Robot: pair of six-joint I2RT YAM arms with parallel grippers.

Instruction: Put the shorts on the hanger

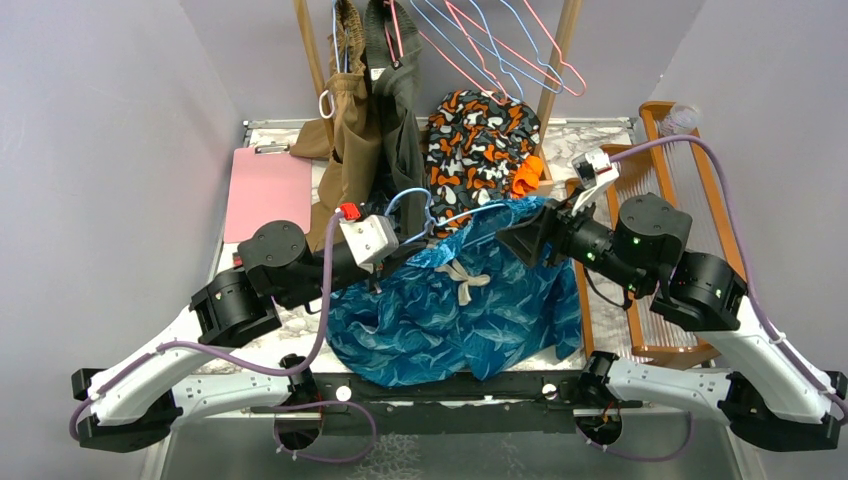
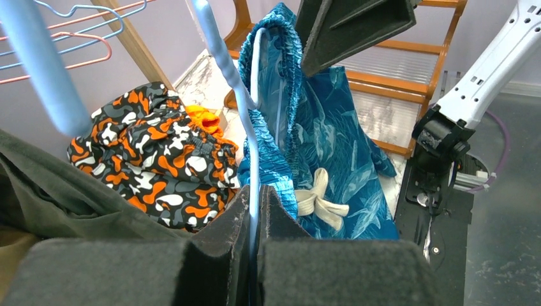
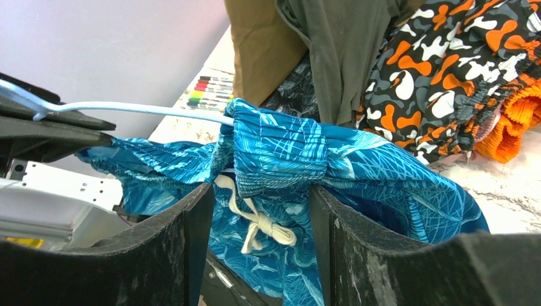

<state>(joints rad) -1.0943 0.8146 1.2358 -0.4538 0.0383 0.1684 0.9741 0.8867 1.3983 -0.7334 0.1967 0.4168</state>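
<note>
The teal-blue shorts [image 1: 460, 310] lie spread over the table's front middle, their cream drawstring bow facing up. One arm of the light-blue hanger [image 1: 470, 212] is threaded into the gathered waistband [image 3: 274, 150], which is lifted off the table. My left gripper [image 2: 254, 213] is shut on the hanger's wire [image 2: 254, 159], above the left part of the shorts. My right gripper [image 3: 255, 197] is open at the raised waistband. The bunched fabric sits between its fingertips, brushing the right finger and apart from the left one. The same shorts [image 2: 332, 146] hang from the wire in the left wrist view.
An orange, black and white garment [image 1: 478, 140] lies behind the shorts. Tan [image 1: 350, 140] and olive [image 1: 400, 110] garments hang at the back, with pink and blue wire hangers [image 1: 500, 50] above. A pink clipboard [image 1: 268, 190] lies at the left and a wooden rack [image 1: 680, 190] stands at the right.
</note>
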